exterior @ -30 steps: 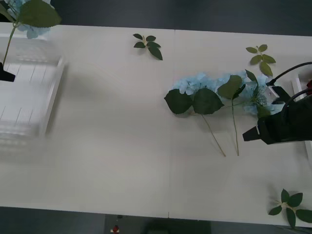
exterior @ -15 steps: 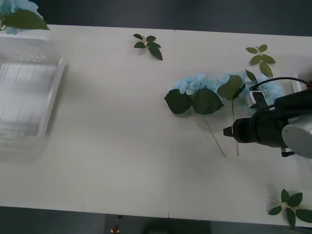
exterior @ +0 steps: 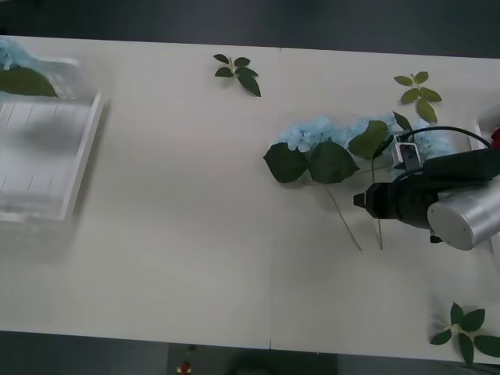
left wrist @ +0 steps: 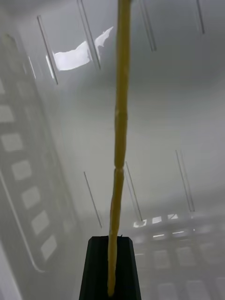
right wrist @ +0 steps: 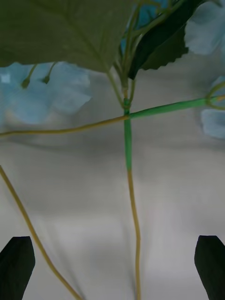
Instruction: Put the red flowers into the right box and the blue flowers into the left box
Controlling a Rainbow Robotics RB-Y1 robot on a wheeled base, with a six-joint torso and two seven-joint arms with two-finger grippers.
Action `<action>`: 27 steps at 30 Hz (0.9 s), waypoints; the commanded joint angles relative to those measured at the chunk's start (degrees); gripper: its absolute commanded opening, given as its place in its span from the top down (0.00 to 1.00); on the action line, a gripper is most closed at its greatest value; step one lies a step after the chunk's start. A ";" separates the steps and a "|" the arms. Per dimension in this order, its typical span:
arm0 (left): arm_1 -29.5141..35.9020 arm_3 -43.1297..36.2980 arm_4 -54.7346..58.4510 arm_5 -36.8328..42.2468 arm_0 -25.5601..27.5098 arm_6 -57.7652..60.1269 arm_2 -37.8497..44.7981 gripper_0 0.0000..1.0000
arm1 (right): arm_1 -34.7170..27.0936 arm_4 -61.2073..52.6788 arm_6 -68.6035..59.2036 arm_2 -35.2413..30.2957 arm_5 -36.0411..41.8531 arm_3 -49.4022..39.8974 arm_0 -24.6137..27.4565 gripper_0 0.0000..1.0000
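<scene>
Your left pincer (left wrist: 111, 267) is clenched on a pale yellow flower stem (left wrist: 119, 140) over the left box (exterior: 47, 148). Your right pincer (right wrist: 112, 267), spread wide, hovers over blue flowers (exterior: 324, 137) near the bench's right edge.

The right arm is reaching in from three o'clock in the front view, its wrist pointing nearly straight down and its right gripper (exterior: 358, 200) pointing toward nine o'clock, black fingers (right wrist: 17, 266) spread wide apart. The left gripper (left wrist: 111, 269) is pinching its black fingers together, clamping a thin stem.
</scene>
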 commanded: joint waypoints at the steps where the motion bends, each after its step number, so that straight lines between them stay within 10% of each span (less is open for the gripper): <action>1: 1.14 5.74 0.60 -0.29 -4.45 1.47 -3.26 1.00 | -0.87 2.69 -2.75 -1.12 -0.12 -0.91 -1.16 0.00; 13: -0.62 8.64 1.57 -0.73 -5.42 2.88 -3.96 0.94 | 2.73 -0.65 -3.54 -0.95 -3.19 3.22 -2.92 0.00; 15: -0.62 8.73 1.31 -0.91 -5.51 2.88 -3.96 0.07 | 3.17 -2.49 -4.07 -1.03 -3.28 3.22 -3.09 0.00; 16: -0.62 8.73 1.48 -0.91 -5.51 2.88 -3.96 0.00 | 3.26 -3.37 -4.77 -1.03 -3.55 3.22 -3.27 0.00; 27: -0.62 8.90 1.13 -1.17 -5.42 2.70 -3.96 0.00 | 3.26 4.19 -4.33 -0.60 -3.63 3.92 -3.36 0.00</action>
